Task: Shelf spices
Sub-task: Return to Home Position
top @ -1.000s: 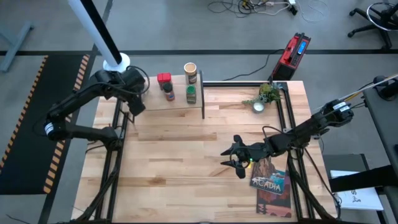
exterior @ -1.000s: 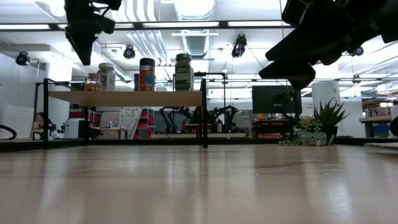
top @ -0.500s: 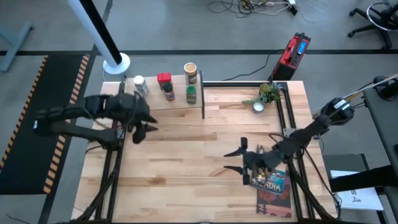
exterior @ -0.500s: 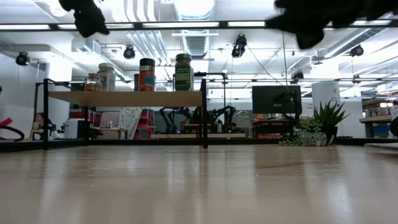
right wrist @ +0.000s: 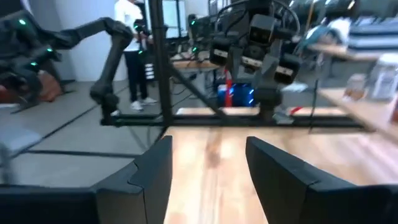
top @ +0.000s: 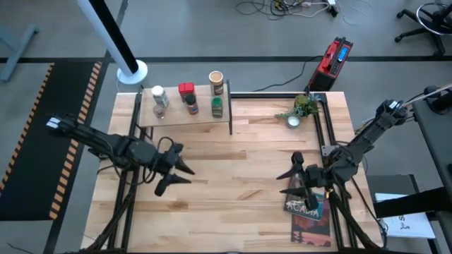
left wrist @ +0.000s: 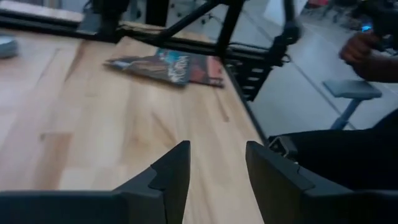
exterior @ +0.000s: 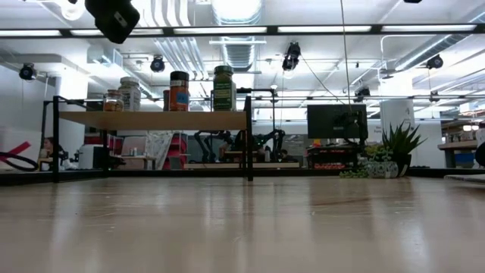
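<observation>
Left gripper (top: pixel 176 169) empty, fingers apart, near left. Small light-wood shelf on black metal legs (top: pixel 169 117), far left, holds all six spices: white-capped clear jar (top: pixel 158 97), small clear jar, red square tin (top: pixel 186 89), dark-capped brown jar (top: pixel 191 106), green-lidded jar (top: pixel 217 106), tan cylindrical canister (top: pixel 216 80). Right gripper (top: pixel 290 175) empty, fingers apart, near right. Shelving looks done; only parking the arms is left.

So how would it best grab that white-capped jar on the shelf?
Probably around the clear body just under the cap, coming in level from the table side. The jar stands upright at the shelf's left end, round, with a gap to the red tin, so there is room on both sides.
</observation>
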Robot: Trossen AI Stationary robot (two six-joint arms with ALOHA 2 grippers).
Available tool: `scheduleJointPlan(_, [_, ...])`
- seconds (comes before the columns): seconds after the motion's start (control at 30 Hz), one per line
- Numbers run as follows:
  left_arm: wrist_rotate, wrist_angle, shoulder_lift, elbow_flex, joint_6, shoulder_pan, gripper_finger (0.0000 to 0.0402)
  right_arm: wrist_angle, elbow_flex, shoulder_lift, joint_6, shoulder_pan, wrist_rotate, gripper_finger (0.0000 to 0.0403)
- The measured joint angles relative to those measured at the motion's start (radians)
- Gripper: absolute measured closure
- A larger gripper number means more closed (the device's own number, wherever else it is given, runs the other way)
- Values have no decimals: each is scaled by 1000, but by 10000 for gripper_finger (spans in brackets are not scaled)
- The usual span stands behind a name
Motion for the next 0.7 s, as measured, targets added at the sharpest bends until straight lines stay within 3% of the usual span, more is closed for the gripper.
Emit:
scheduleJointPlan(0.23, [-1,154,31,-78,-6,-68,270,-48,-9,-51,92,0,-144,222])
scheduleJointPlan(0.5, [2,377,47,-154,-23,-111,287,-118,-50,-51,85,0,-149,222])
scheduleJointPlan(0.7, [6,528,39,-214,62,-124,298,-163,-125,-85,123,-1,-58,222])
